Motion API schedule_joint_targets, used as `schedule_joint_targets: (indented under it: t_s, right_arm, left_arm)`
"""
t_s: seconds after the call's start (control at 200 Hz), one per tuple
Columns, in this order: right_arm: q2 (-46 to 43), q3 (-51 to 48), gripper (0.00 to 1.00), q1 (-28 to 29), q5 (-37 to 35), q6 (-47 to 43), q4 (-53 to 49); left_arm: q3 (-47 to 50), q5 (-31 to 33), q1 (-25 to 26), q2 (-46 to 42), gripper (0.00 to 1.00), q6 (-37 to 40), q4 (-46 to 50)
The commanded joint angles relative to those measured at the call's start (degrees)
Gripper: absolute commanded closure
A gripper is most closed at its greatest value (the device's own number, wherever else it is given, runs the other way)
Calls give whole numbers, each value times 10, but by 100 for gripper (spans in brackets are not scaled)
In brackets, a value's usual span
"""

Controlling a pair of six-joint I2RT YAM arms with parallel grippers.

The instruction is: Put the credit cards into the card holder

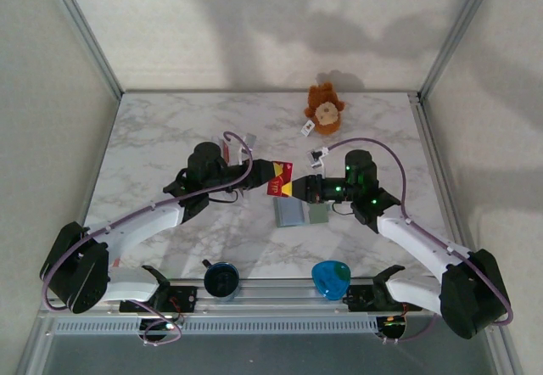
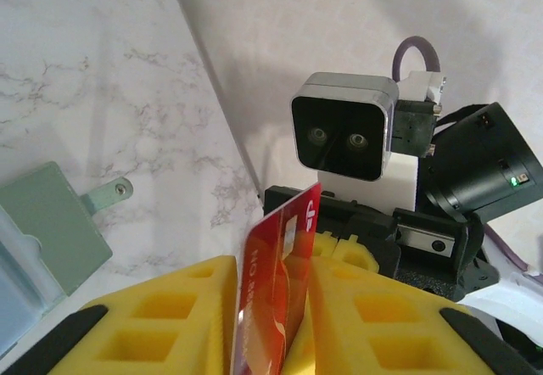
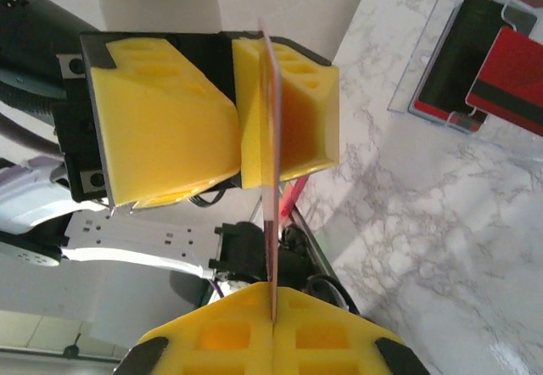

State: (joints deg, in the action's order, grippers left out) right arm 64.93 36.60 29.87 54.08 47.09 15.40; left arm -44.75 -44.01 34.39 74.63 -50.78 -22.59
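One red credit card (image 1: 280,181) is held flat in the air between my two grippers, above the card holder (image 1: 304,214). My right gripper (image 3: 273,294) is shut on the card's (image 3: 270,180) near end, its yellow pads pressed together on it. My left gripper (image 2: 271,265) has the card (image 2: 284,282) between its fingers, slightly parted: a narrow gap shows on the left side and the card leans on the right pad. The card holder (image 2: 51,226) lies open and flat on the marble. A second red card (image 3: 509,82) sits in a clear plastic stand (image 3: 441,69).
A brown stuffed toy (image 1: 324,109) sits at the back of the table, with a small white item (image 1: 318,150) in front of it. A dark round object (image 1: 221,278) and a blue one (image 1: 329,277) lie by the near rail. The clear stand (image 1: 231,148) is behind my left arm.
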Motion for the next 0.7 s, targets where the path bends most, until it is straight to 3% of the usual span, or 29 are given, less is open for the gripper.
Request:
schedule_joint_targets:
  t_s: [0.0, 0.18, 0.235, 0.265, 0.3, 0.4, 0.486, 0.696]
  right_arm:
    - [-9, 19, 100, -6, 35, -47, -60]
    - [0, 28, 100, -11, 55, -60, -81]
    - [1, 40, 100, -17, 51, -88, -128]
    - [1, 49, 100, -22, 42, -116, -171]
    - [2, 61, 100, -29, 24, -158, -237]
    - [26, 81, 100, -60, -42, -248, -378]
    - [66, 107, 100, -69, -143, -315, -482]
    - [150, 135, 100, -69, -235, -371, -544]
  left_arm:
    - [9, -25, -3, -23, 72, 31, 26]
    - [9, -41, -6, -34, 77, 52, 67]
    - [8, -33, -8, -38, 67, 63, 88]
    - [5, -23, -11, -37, 55, 70, 105]
    - [3, -9, -15, -35, 50, 76, 130]
    - [-6, 38, -21, -21, 50, 97, 196]
    - [-5, 77, -20, -10, 50, 106, 223]
    - [-31, 139, 8, 61, 51, 121, 278]
